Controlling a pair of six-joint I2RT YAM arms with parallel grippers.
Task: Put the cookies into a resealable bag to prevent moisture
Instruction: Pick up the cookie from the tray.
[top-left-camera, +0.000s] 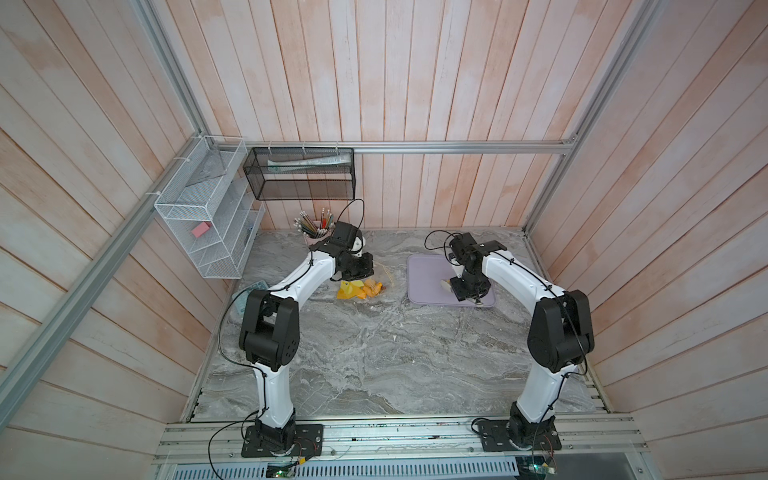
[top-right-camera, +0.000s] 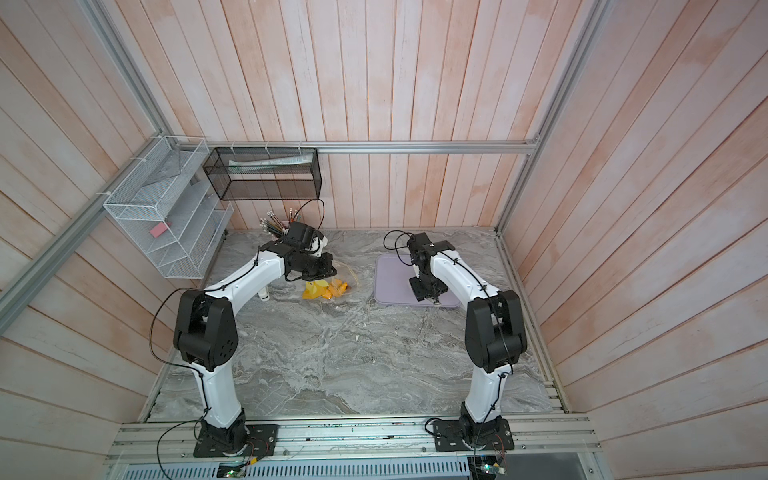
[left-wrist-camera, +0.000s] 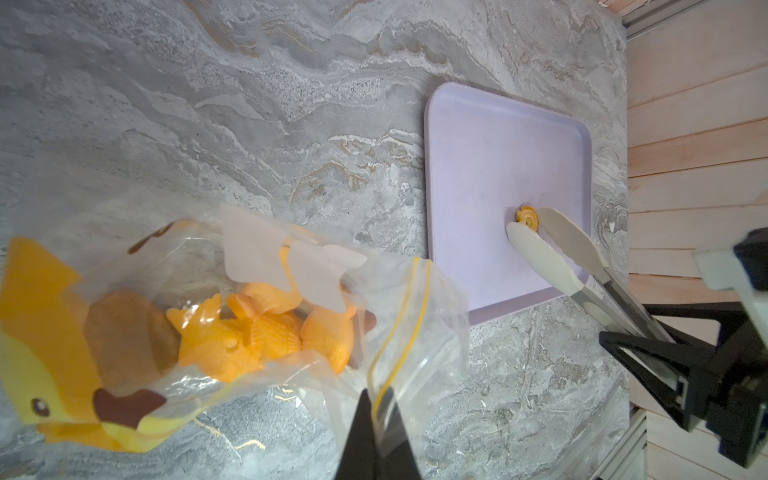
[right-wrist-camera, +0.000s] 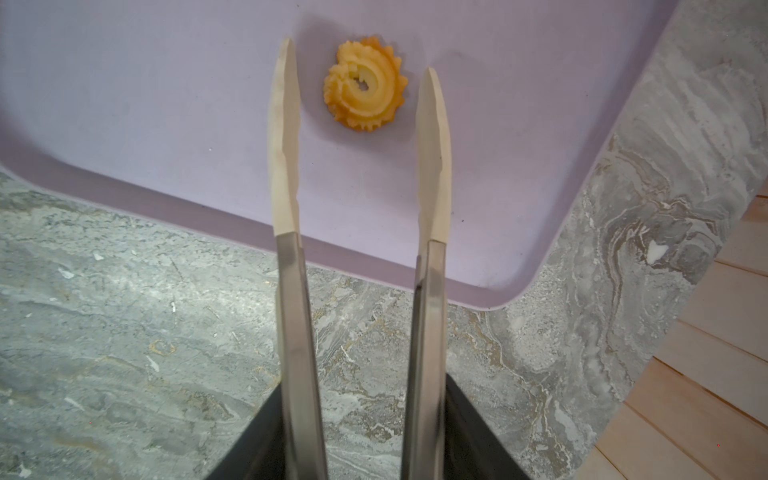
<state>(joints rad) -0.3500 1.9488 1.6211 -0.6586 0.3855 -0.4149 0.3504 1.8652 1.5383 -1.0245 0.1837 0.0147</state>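
We begin with the left gripper (left-wrist-camera: 377, 401). Its two black fingers (left-wrist-camera: 360, 428) are pressed together on the open rim of the resealable bag (left-wrist-camera: 442, 320), beside the yellow seal strip (left-wrist-camera: 423, 299), so it holds the bag by its mouth. The left arm rises from the near edge of the table (top-left-camera: 374, 357), bends at the elbow and turns its wrist down over the bag. The bag lies in the far half of the table, left of the middle. Its clear, crinkly body carries white label patches (left-wrist-camera: 253, 249) and a yellow cartoon print (left-wrist-camera: 37, 332). Inside it we see the cookies (left-wrist-camera: 257, 338): several orange fish and shell shapes in a heap, with a brown cookie (left-wrist-camera: 129, 332) next to them.

The right gripper (top-left-camera: 468, 291) is clamped on a pair of tongs (right-wrist-camera: 293, 299), steel with beige tips. The right arm is bent in the same manner, with its wrist down over the lilac tray (right-wrist-camera: 124, 104). This tray lies in the far half of the table, toward the right edge and apart from the bag. The tips of the tongs stand open, one on each side of a single yellow swirl cookie (right-wrist-camera: 365, 85) on the tray floor, and a small gap shows on both sides.

At the far edge a pink cup (top-left-camera: 310, 239) holds pencils (top-left-camera: 309, 222).
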